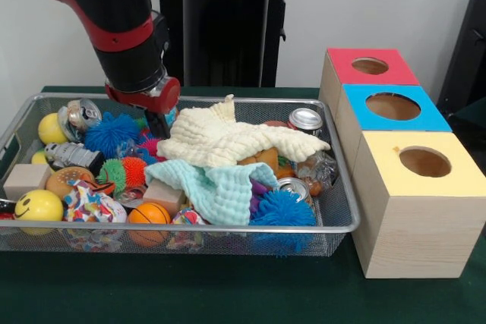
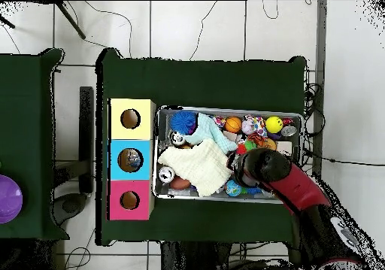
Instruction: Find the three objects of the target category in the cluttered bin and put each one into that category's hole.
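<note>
The bin (image 1: 334, 227) is a silver wire-mesh tray heaped with toys, cloths and cans; it also shows in the overhead view (image 2: 233, 110). Three wooden boxes stand beside it, each with a round hole: red top (image 1: 370, 66), blue top (image 1: 392, 106), yellow top (image 1: 424, 162). My gripper (image 1: 159, 127) reaches down into the bin's far left part, at the left edge of a cream cloth (image 1: 228, 142) and next to a blue spiky ball (image 1: 110, 133). Its tips are sunk among the clutter. In the overhead view the arm (image 2: 263, 169) hides the gripper.
The bin also holds a mint cloth (image 1: 220, 187), a second blue spiky ball (image 1: 282, 209), several cans (image 1: 306, 120) (image 1: 292, 187), a smiley ball (image 1: 38, 205), an orange basketball (image 1: 149, 214) and a wooden block (image 1: 25, 180). Something colourful shows in the blue box's hole (image 2: 130, 159).
</note>
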